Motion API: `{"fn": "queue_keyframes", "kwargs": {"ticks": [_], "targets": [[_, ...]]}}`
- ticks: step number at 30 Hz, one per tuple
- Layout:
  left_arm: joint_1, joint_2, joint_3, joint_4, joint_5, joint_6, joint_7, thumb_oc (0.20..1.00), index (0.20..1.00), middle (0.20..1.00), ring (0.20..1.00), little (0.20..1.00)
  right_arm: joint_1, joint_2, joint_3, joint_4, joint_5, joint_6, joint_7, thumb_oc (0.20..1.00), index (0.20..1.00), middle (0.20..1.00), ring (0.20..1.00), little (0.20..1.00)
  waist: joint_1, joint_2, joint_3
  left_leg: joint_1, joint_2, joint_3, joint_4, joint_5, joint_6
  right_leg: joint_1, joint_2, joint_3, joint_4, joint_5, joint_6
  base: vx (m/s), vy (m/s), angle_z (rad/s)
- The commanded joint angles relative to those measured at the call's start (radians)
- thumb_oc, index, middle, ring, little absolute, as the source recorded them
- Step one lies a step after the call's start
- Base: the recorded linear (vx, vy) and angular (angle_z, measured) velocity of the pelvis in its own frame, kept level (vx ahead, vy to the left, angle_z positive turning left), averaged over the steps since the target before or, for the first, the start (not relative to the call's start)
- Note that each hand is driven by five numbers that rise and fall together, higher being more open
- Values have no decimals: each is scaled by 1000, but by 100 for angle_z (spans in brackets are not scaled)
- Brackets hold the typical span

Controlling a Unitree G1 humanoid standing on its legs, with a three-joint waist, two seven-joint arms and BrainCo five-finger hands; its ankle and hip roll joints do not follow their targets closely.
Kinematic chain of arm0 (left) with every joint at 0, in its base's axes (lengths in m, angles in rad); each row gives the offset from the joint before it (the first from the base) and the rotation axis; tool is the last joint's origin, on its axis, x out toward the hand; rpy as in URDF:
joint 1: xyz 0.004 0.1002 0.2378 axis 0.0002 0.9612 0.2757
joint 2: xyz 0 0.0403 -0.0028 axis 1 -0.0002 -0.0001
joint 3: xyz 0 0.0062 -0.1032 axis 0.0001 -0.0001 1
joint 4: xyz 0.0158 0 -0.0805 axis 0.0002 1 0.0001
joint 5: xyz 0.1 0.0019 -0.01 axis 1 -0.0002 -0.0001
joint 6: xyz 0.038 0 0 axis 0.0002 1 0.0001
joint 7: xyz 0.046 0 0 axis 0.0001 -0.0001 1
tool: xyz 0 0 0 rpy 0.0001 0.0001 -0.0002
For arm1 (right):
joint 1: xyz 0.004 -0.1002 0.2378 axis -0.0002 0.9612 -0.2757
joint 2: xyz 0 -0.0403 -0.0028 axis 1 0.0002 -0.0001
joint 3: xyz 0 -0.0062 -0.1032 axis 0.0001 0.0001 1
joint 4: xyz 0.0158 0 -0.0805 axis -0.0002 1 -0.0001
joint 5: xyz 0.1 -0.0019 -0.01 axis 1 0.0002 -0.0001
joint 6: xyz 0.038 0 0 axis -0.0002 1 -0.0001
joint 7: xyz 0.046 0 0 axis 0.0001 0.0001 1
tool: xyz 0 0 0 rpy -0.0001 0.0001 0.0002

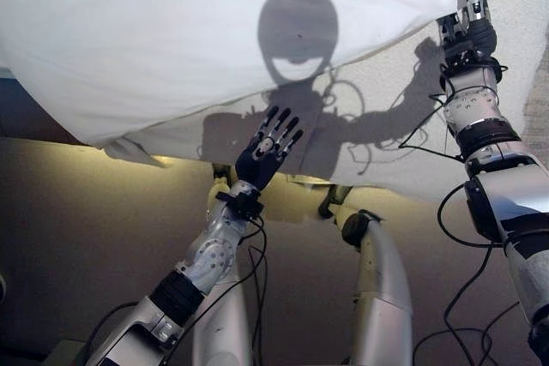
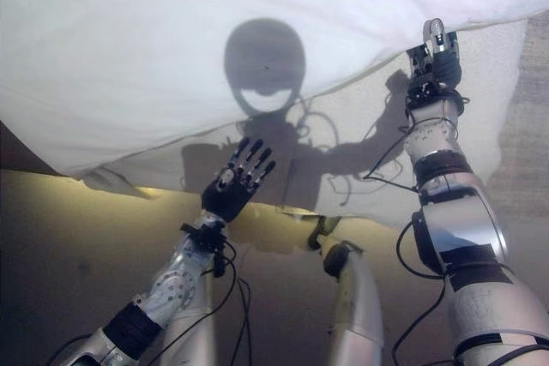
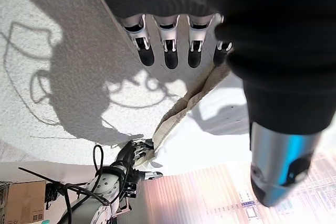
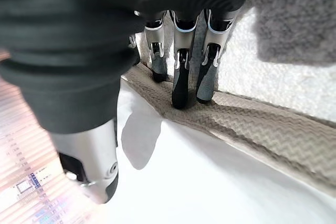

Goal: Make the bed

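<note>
The right hand [image 1: 467,27] was open at the blanket's woven edge, seemingly beneath the white duvet [image 1: 154,40]. The left hand [image 1: 268,153] hung released, fingers spread, before the bed's side.

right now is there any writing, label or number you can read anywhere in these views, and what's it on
None can be read.
Cardboard box, left wrist view: a small pale label, too small to read.
White blanket, textured sheet and woven hem: no print.
Left hand, held open, and right hand, at the hem: no markings legible.
</note>
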Motion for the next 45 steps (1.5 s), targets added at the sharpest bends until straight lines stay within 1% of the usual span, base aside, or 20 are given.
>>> {"fn": "queue_keyframes", "kwargs": {"ticks": [1, 7, 10, 12, 15, 18, 22, 25, 32, 36, 37, 45], "targets": [[24, 9, -17, -165, 64, -12, -25, 1000, 1000, 1000, 1000, 1000, -90, -12, 74, -90, -4, -54, 28, 1000, 1000, 1000, 1000, 1000, 17, 45, -8, -23, 35, -3, 71, -92, -24, 7, 47, -3, -109, 72, 130, -3, -22, 6], [32, 23, -24, -175, 66, -8, -16, 1000, 1000, 1000, 1000, 1000, -134, 4, 65, -35, -12, -71, -22, 1000, 1000, 1000, 1000, 1000, 22, 45, -8, -23, 34, -6, 57, -86, -24, 11, 48, -9, -116, 72, 131, 0, -4, 4], [34, 25, -32, -180, 65, -8, -7, 1000, 1000, 1000, 1000, 1000, -159, 20, 67, -4, -24, -65, -47, 1000, 1000, 1000, 1000, 1000, 23, 47, -8, -24, 31, -8, 51, -85, -23, 11, 50, -13, -119, 74, 130, 0, 0, 0], [25, 27, -30, -183, 66, -12, -7, 1000, 1000, 1000, 1000, 1000, -158, 42, 73, -28, -23, -65, -36, 1000, 1000, 1000, 1000, 1000, 23, 44, -8, -23, 30, -7, 46, -83, -24, 11, 51, -11, -121, 73, 128, 0, 0, 0], [28, 31, -22, -189, 62, -16, -10, 1000, 1000, 1000, 1000, 1000, -154, 49, 89, -68, -27, -71, -24, 1000, 1000, 1000, 1000, 1000, 24, 38, -8, -23, 30, -6, 43, -82, -24, 13, 51, -13, -123, 72, 127, 0, 0, 0], [32, 31, -18, -193, 54, -16, -15, 1000, 1000, 1000, 1000, 1000, -144, 63, 89, -121, 1, -85, -4, 1000, 1000, 1000, 1000, 1000, 24, 35, -8, -21, 29, -4, 41, -80, -24, 15, 50, -17, -124, 73, 127, 0, 0, 0], [48, 34, -6, -199, 41, -23, -21, 1000, 1000, 1000, 1000, 1000, -135, 68, 99, -230, 26, -123, 29, 1000, 1000, 1000, 1000, 1000, 24, 29, -8, -20, 26, -7, 38, -78, -25, 19, 51, -22, -125, 74, 127, 0, 0, 0], [60, 41, -3, -205, 38, -27, -24, 1000, 1000, 1000, 1000, 1000, -140, 66, 121, -264, 19, -131, 36, 1000, 1000, 1000, 1000, 1000, 24, 26, -8, -19, 26, -11, 30, -74, -27, 22, 49, -28, -124, 75, 127, 0, 0, 0], [68, 55, -5, -214, 35, -27, -26, 1000, 1000, 1000, 1000, 1000, -171, 69, 154, -253, 7, -129, 24, 1000, 1000, 1000, 1000, 1000, 24, 21, -8, -15, 24, -16, 24, -70, -29, 31, 49, -31, -129, 75, 128, 0, 0, 0], [69, 56, -11, -217, 37, -29, -24, 1000, 1000, 1000, 1000, 1000, -187, 69, 158, -217, -15, -126, -7, 1000, 1000, 1000, 1000, 1000, 27, 23, -8, -17, 21, -23, 19, -66, -29, 32, 50, -35, -130, 72, 128, 2, 5, 1], [68, 55, -13, -216, 41, -31, -18, 1000, 1000, 1000, 1000, 1000, -192, 71, 160, -201, -37, -126, -27, 200, 200, 200, 200, 200, 28, 22, -8, -16, 19, -23, 16, -66, -27, 33, 51, -36, -131, 72, 128, 0, 0, 0], [60, 49, -21, -211, 50, -35, -7, 1000, 1000, 1000, 1000, 1000, -194, 86, 160, -218, -67, -134, -57, 200, 200, 200, 200, 200, 22, 13, -8, -16, 14, -21, 17, -71, -21, 38, 52, -33, -144, 80, 128, -1, 9, 3]]}}
